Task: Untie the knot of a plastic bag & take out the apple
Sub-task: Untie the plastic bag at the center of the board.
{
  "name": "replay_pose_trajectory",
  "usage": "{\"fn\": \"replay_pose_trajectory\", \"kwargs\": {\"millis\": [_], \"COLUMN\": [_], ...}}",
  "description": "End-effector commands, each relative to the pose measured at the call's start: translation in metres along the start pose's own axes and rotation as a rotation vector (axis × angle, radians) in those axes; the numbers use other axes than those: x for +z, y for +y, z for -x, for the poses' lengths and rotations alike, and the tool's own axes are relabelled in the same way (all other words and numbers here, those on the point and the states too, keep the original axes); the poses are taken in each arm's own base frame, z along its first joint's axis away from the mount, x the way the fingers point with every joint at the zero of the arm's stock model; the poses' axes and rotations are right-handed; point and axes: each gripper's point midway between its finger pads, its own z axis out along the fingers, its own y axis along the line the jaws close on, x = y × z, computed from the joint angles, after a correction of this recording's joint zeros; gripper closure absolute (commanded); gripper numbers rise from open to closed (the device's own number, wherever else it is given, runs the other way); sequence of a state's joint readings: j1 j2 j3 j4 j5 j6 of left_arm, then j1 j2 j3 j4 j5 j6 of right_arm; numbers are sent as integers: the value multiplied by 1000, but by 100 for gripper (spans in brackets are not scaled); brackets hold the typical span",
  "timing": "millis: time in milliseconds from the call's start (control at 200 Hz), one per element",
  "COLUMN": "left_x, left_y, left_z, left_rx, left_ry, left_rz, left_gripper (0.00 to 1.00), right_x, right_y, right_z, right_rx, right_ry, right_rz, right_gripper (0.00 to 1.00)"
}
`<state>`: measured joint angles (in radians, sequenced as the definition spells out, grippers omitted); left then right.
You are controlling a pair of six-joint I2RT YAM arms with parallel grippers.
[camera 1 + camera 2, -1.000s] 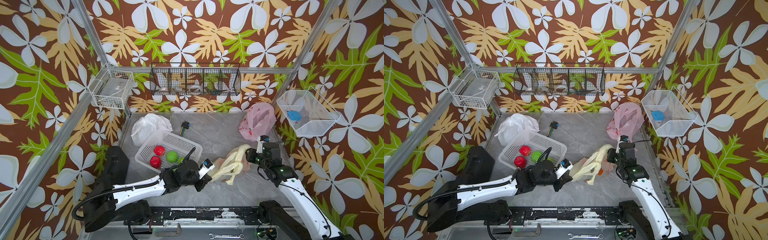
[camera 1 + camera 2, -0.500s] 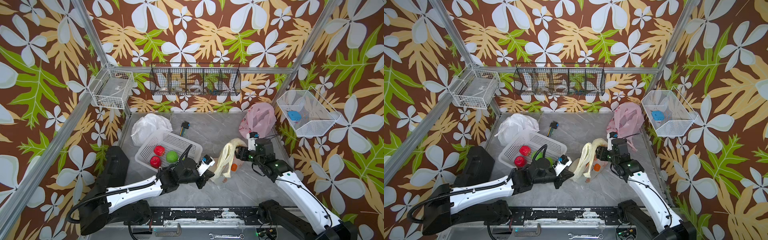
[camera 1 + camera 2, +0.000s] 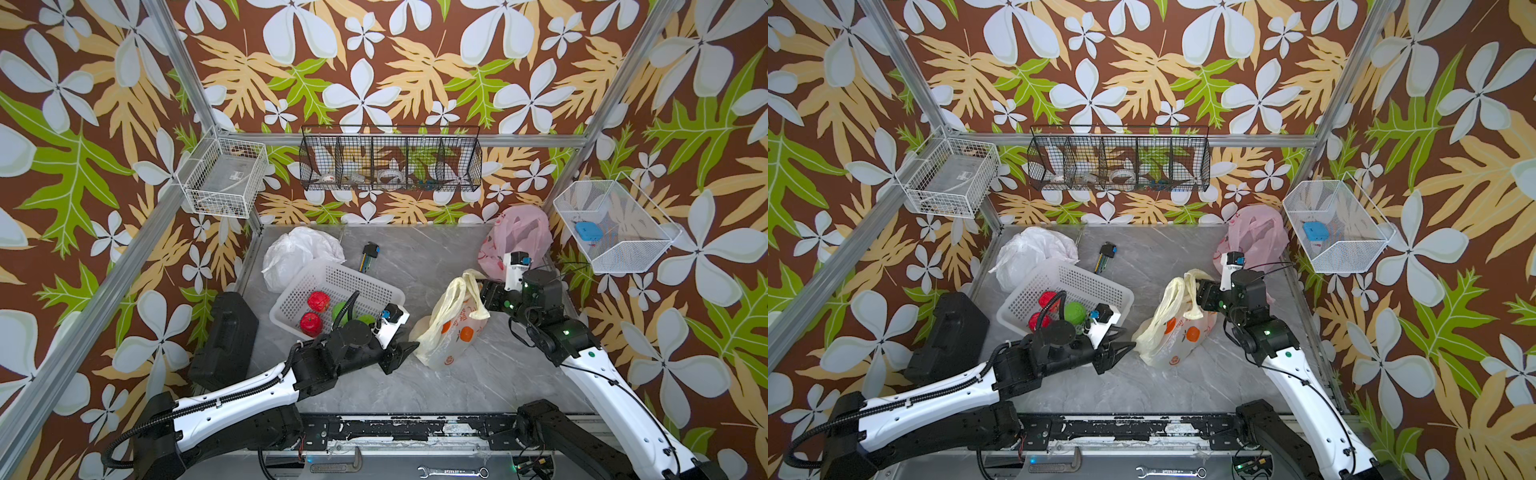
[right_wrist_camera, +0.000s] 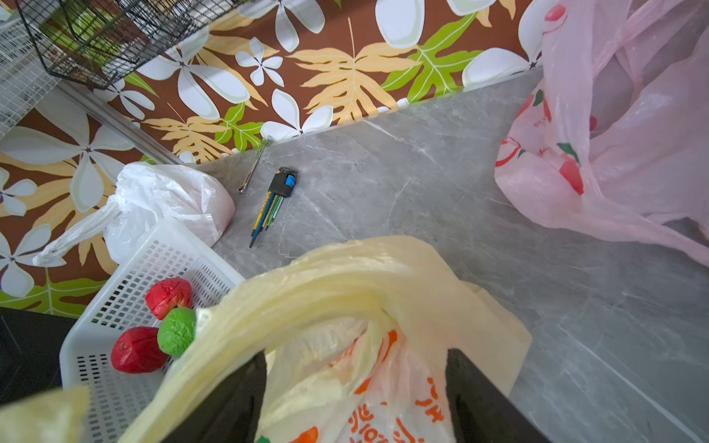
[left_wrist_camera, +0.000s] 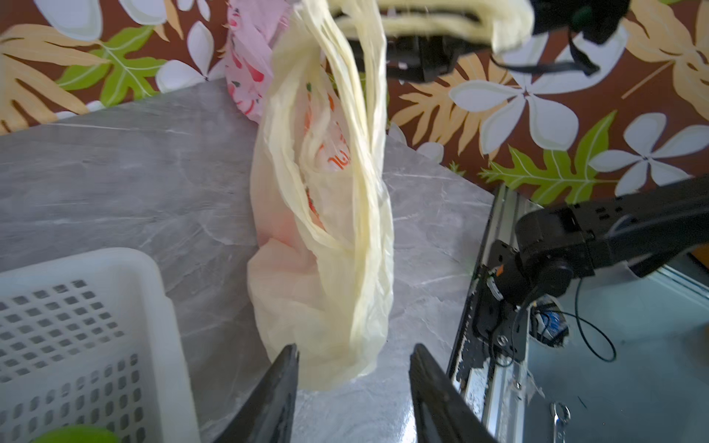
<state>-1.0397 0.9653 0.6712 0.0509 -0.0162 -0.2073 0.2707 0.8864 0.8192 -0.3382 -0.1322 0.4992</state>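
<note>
Bag [image 3: 451,328]: yellow, slumped on bench [image 3: 415,386] between both hands; apple unseen, we presume inside.
Left hand [image 5: 355,347]: jaws apart at bag's base.
Right hand [image 4: 356,352]: jaws apart, handle loop [image 4: 307,291] draped across.
Risk: loop snags, bag topples.

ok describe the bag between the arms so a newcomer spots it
On the grey marble table, look just right of the white perforated basket. The bag slumped there is pale yellow with orange prints, unlike the plain white bag and the pink bag by the back wall.
</note>
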Motion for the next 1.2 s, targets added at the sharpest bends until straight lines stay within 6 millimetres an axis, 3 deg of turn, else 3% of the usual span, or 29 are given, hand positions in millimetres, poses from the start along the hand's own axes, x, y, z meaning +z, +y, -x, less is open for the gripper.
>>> {"fn": "replay_pose_trajectory", "kwargs": {"millis": [0, 70, 160, 335, 500, 676, 796, 951, 1196], "left_x": [3, 12, 31, 78, 110, 117, 109, 93, 84], "left_y": [27, 34, 27, 3, -32, -28, -22, -16, -18], "left_z": [23, 30, 38, 35, -14, -83, -102, -83, -30], "left_rx": [-70, -114, -120, -138, -28, -19, -15, -28, -39], "left_ry": [-56, -56, -49, 34, 152, 279, 309, 254, 142], "left_rz": [172, 194, 158, 52, 58, 134, 174, 211, 241], "left_gripper": [51, 51, 53, 62, 60, 57, 54, 53, 51], "right_x": [-5, -9, -8, 13, 30, 47, 68, 75, 30], "right_y": [-4, -8, -9, 15, 27, 28, 33, 37, 33], "right_z": [-13, -19, -26, -32, -8, 23, 20, 15, 25], "right_rx": [47, 65, 91, 140, 107, 87, 88, 102, 65], "right_ry": [10, 1, 3, 60, 52, -15, 45, 78, 9], "right_rz": [6, 0, 11, 157, 177, 142, 159, 187, 139], "right_gripper": [25, 25, 25, 25, 25, 19, 17, 15, 13]}}
